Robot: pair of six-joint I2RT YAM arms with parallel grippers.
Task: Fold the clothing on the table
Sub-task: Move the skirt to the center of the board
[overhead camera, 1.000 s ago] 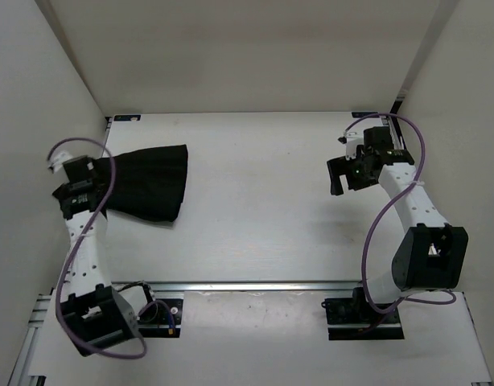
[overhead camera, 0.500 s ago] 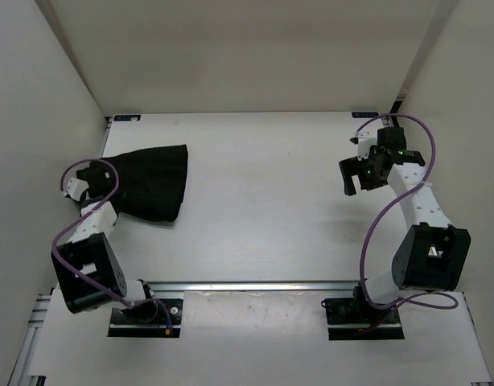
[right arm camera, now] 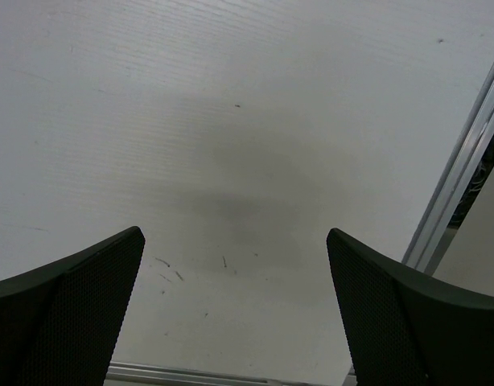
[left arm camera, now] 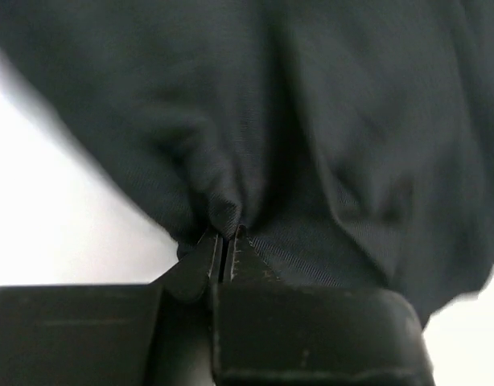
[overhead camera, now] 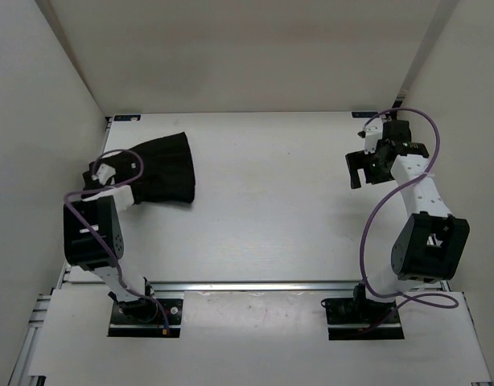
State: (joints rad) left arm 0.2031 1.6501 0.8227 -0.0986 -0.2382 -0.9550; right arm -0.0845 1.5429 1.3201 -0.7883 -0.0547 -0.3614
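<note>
Black clothing (overhead camera: 162, 169) on table (overhead camera: 271, 201), far-left | left gripper (left arm camera: 224, 239) pinched tight on its edge | right gripper (right arm camera: 235, 237) spread wide, empty

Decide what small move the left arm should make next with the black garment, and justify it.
Probably lift the left gripper a little and draw the pinched edge rightward across the clothing. Its jaws are shut on a bunched edge of it, while the right gripper hangs open far across the table.
</note>
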